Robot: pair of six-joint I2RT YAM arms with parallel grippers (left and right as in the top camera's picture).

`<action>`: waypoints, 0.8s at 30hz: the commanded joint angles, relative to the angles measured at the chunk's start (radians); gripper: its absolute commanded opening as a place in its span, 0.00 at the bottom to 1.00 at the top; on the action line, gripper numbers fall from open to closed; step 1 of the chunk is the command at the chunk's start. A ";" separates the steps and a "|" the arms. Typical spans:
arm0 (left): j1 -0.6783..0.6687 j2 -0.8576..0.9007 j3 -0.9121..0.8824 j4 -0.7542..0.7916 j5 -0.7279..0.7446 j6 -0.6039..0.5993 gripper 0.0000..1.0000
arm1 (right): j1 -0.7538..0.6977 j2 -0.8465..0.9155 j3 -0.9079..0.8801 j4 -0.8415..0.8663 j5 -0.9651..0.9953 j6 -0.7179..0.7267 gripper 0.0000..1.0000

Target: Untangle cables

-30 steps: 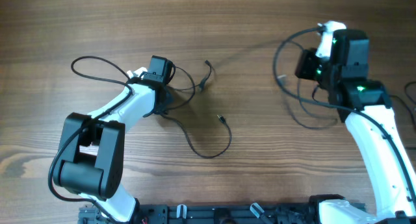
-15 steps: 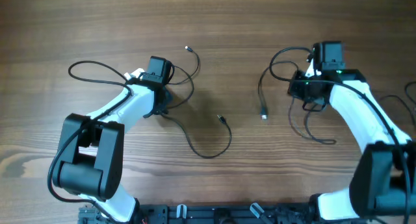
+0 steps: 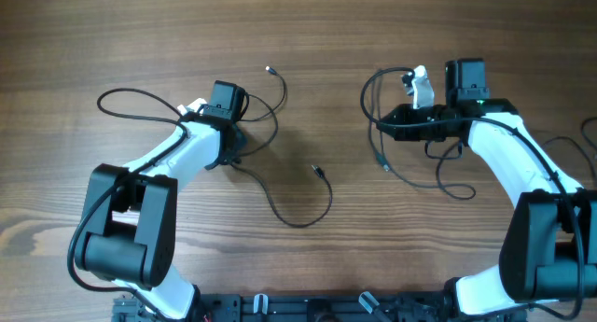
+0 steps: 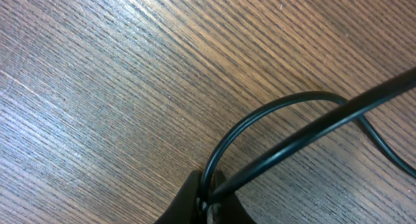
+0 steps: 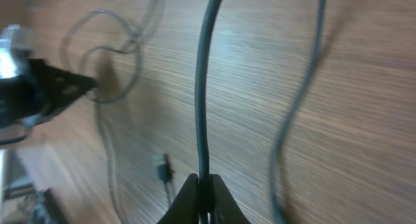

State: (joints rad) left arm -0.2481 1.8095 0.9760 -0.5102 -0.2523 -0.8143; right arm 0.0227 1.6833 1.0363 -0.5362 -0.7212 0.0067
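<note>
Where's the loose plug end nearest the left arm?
Overhead view, left half: the plug end lies just up and right of the left arm's wrist.

Thin black cables [image 3: 297, 225] are lying slack on the desk [image 3: 112, 23] in two separate groups, left and right, each looping loosely, with small plug ends [image 3: 269, 70] resting apart.

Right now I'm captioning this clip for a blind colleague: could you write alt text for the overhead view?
Two white-and-black robot arms reach over a wooden table, each claw in its own tangle: the left claw in the left cables, the right claw in the right cables, all thin and black. Bare wood lies between the two groups.
</note>
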 commanded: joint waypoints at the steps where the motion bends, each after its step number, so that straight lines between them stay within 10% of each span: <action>1: 0.008 0.087 -0.073 -0.020 0.103 -0.013 0.06 | 0.000 0.001 0.002 0.011 -0.089 -0.081 0.82; 2: 0.008 0.087 -0.073 -0.020 0.103 -0.013 0.06 | 0.000 0.001 0.002 0.010 -0.020 -0.050 1.00; 13: 0.008 0.087 -0.073 -0.011 0.103 -0.013 0.08 | -0.001 0.001 0.002 -0.158 0.991 0.632 1.00; 24: 0.008 0.087 -0.073 0.050 0.104 -0.013 0.12 | -0.001 0.002 0.001 -0.350 1.167 0.968 1.00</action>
State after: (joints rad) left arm -0.2474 1.8072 0.9649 -0.4568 -0.2455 -0.8146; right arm 0.0227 1.6833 1.0359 -0.8581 0.3958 0.7944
